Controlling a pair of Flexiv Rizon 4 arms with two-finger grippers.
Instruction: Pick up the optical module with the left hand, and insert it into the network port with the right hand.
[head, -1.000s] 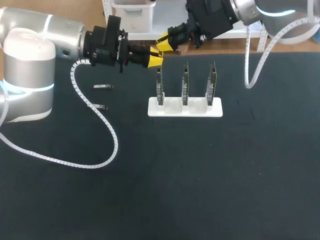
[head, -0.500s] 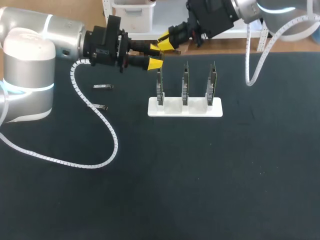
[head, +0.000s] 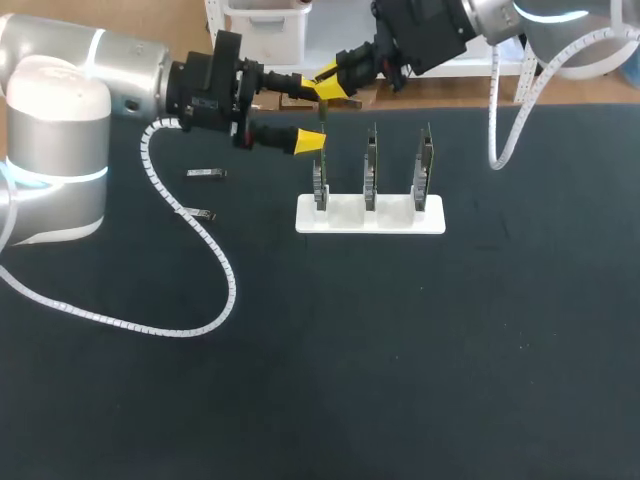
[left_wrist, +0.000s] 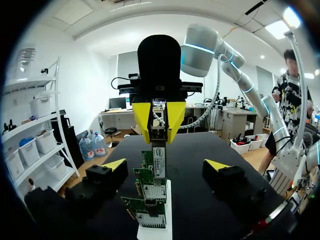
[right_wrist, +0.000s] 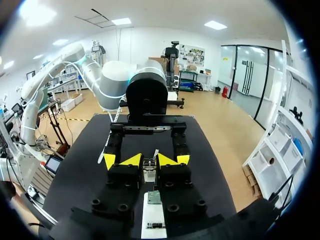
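A: Location of optical module (left_wrist: 159, 161)?

B: Pinched upright in right claw (left_wrist: 158, 125), both yellow tips pressed on its upper end from two sides. Hanging just over the leftmost network card (head: 318, 178), one of three in the white stand (head: 372, 216). Contact with that card: cannot tell.

A: Appearance?

B: Slim, narrow bar. Silver-grey metal body, with a white printed label down the lower face. Long axis vertical, lower end free.

A: Left claw (head: 315, 115)?

B: Spread wide, one finger on either side of the module, touching nothing. From the right wrist, seen as two yellow tips flanking the right claw's own pair, well clear of the module.

A: Cards?

B: Green boards, upright, in a row along the stand.

A: Elsewhere on the desk (head: 420, 350)?

B: Two more small modules (head: 206, 173) lying flat beside the left arm's white spiral cable (head: 200, 330), well apart from the stand.
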